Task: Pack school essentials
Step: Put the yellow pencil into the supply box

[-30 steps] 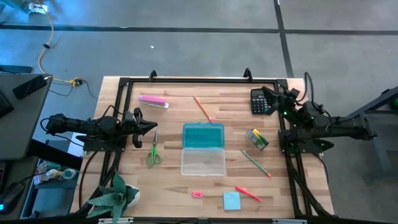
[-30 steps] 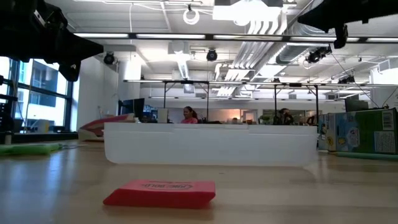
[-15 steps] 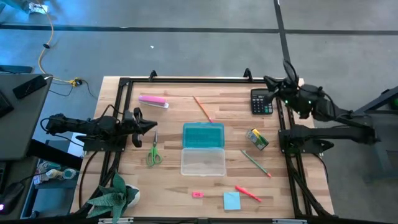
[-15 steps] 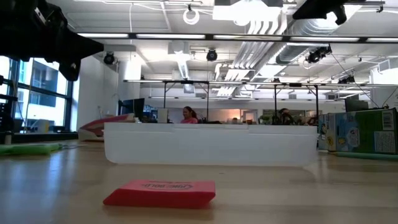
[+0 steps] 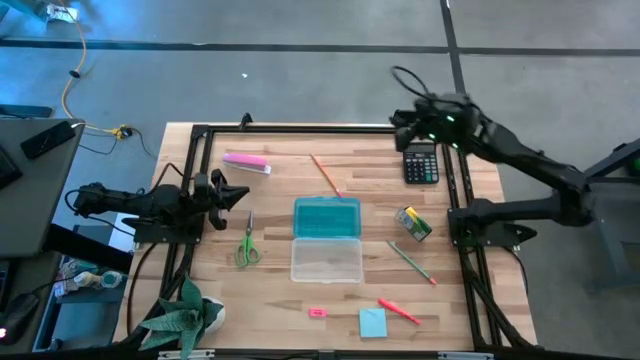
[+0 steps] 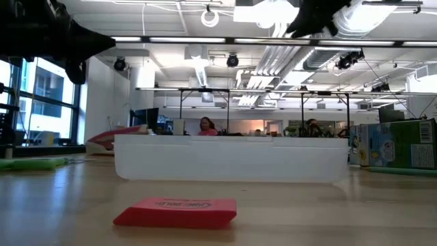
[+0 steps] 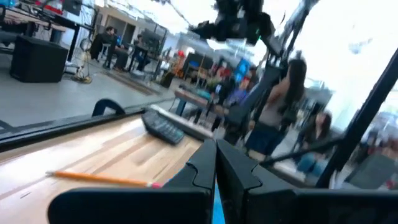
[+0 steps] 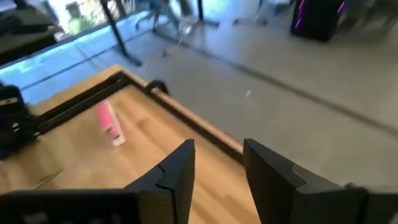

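Wooden worktop [image 5: 280,300] holds an open case [image 5: 327,240] at the middle, green scissors [image 5: 246,244] at nine o'clock. Right claw [image 5: 400,125], a little open, hovers at one o'clock; left claw [image 5: 232,194] waits closed. Best to lower gently over one thing.

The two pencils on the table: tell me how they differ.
The orange pencil lies near the table's far edge, beyond the open case; the green pencil lies to the case's right, nearer the front. The orange one looks lighter and brighter, the green one darker. Both lie flat on the wood, slanted the same way, untouched by either gripper.
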`<state>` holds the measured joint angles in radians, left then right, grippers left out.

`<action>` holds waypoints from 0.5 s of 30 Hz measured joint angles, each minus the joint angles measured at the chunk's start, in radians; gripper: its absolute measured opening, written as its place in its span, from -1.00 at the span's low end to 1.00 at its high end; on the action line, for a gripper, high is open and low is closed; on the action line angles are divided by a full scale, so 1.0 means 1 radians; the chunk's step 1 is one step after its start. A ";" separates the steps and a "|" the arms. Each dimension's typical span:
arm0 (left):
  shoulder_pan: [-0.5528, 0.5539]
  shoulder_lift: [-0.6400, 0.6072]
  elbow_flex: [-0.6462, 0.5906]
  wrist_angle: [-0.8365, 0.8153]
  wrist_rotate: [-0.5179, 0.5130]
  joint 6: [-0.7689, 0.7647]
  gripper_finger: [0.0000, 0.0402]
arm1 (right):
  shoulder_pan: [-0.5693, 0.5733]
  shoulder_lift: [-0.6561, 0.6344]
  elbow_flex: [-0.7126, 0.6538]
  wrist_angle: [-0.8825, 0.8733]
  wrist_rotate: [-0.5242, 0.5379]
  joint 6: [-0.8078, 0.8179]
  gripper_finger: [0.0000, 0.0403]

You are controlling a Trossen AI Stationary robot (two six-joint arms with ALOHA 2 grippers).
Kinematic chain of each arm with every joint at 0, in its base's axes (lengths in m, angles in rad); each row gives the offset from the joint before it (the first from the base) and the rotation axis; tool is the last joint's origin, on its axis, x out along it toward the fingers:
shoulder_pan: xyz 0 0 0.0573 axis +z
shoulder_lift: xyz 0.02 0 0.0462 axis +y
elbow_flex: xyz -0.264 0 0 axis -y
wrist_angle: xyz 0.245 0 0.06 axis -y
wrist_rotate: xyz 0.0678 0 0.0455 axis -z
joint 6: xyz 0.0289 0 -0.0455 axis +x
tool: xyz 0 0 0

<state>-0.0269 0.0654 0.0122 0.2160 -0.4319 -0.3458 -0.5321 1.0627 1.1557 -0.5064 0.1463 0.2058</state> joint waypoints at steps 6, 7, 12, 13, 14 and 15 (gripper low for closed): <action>0.000 0.000 0.000 0.083 -0.062 -0.123 -1.00 | -0.015 0.197 0.157 -0.048 -0.151 -0.002 -0.36; 0.000 0.000 0.000 0.088 -0.065 -0.132 -1.00 | -0.010 0.225 0.189 -0.058 -0.169 -0.004 -0.36; 0.000 0.000 0.000 0.089 -0.079 -0.134 -1.00 | 0.017 0.368 0.349 -0.190 -0.192 0.006 -0.36; 0.000 0.000 0.000 0.089 -0.078 -0.134 -1.00 | 0.026 0.399 0.382 -0.226 -0.192 0.021 -0.36; 0.000 0.000 0.000 0.089 -0.077 -0.134 -1.00 | 0.035 0.428 0.413 -0.271 -0.192 0.031 -0.36; 0.000 0.000 0.000 0.089 -0.077 -0.134 -1.00 | 0.047 0.456 0.443 -0.315 -0.192 0.050 -0.36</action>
<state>-0.0265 0.0654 0.0124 0.3050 -0.5087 -0.4793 -0.4853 1.5190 1.5990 -0.8211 -0.0457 0.2555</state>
